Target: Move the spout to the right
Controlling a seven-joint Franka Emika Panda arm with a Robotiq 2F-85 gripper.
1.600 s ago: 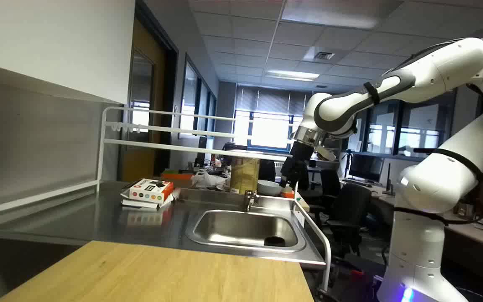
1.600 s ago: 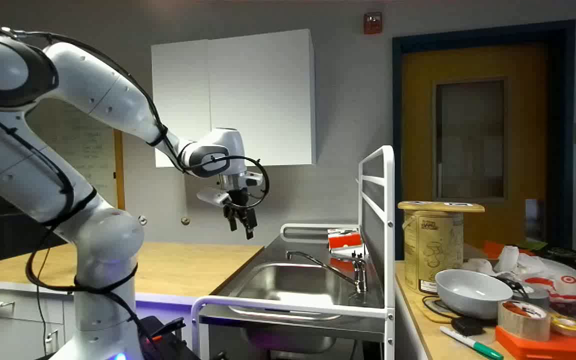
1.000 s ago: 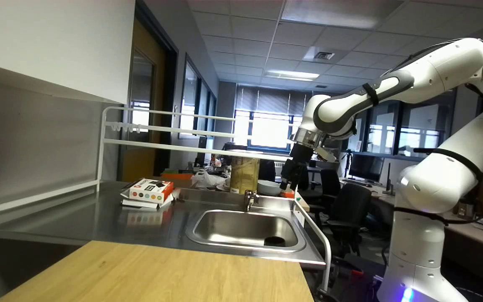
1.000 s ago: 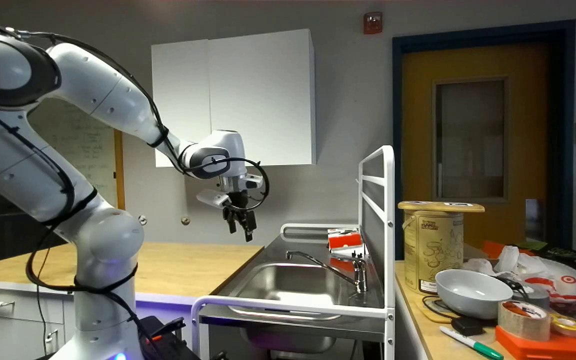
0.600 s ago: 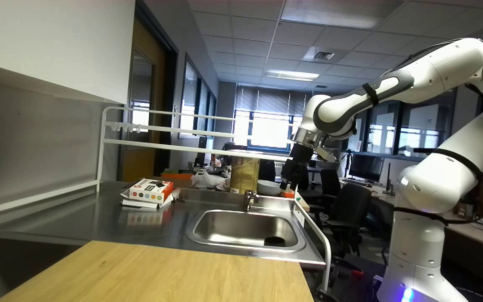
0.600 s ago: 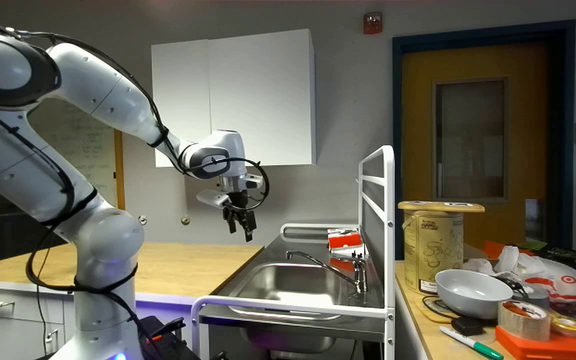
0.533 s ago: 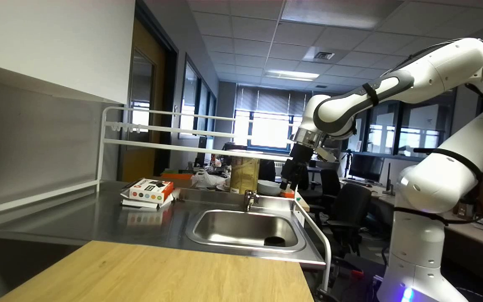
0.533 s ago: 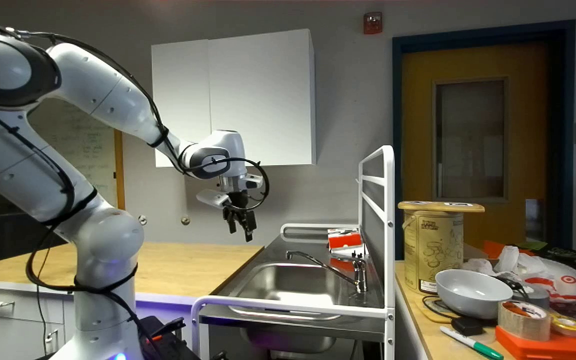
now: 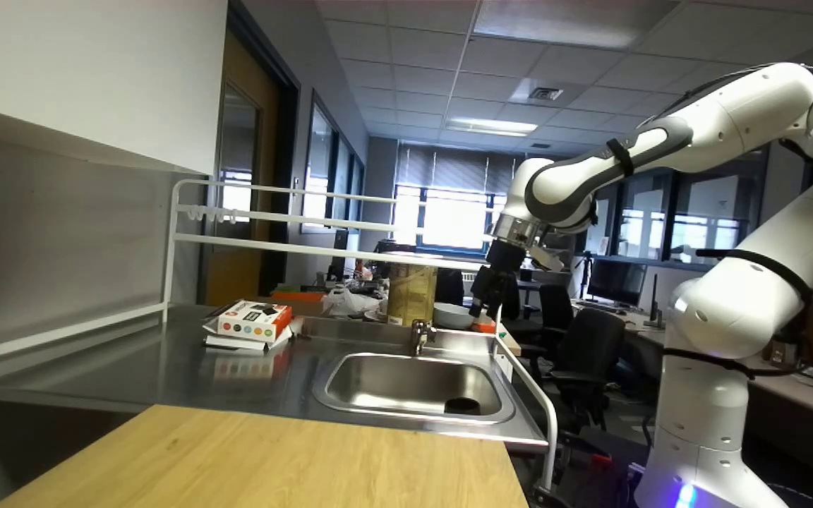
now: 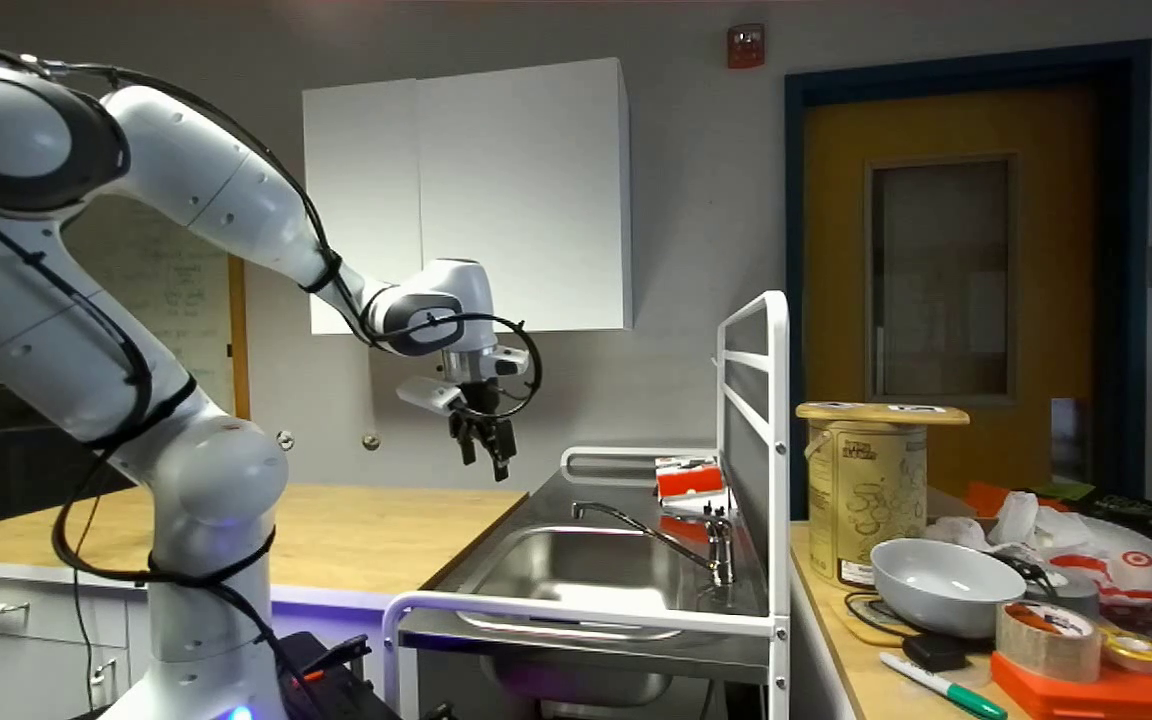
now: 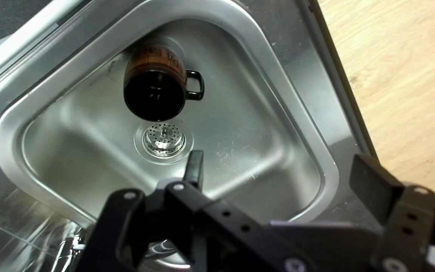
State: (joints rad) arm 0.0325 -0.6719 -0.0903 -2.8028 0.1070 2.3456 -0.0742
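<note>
The spout (image 10: 648, 532) is a thin silvery curved tube. It rises from the tap base and reaches out over the steel sink basin (image 10: 496, 580) in an exterior view. In an exterior view the tap (image 9: 418, 337) stands behind the basin, and its spout looks foreshortened. In the wrist view only a piece of silvery tube (image 11: 162, 247) shows, mostly hidden behind my gripper. My gripper (image 11: 279, 170) is open, with nothing between its fingers. It hangs above the sink area, higher than the spout and apart from it, in both exterior views (image 9: 483, 308) (image 10: 485, 460).
A dark mug (image 11: 157, 83) lies in the basin beside the drain (image 11: 164, 139). A white metal rack (image 10: 776, 420) rises behind the tap, with a low rail (image 10: 586, 612) at the counter's end. Boxes (image 9: 251, 324) lie on the counter. A wooden tabletop (image 9: 272, 458) adjoins it.
My arm and gripper have shifted very slightly, to the left in one view and right in another. The spout, sink and boxes have not moved.
</note>
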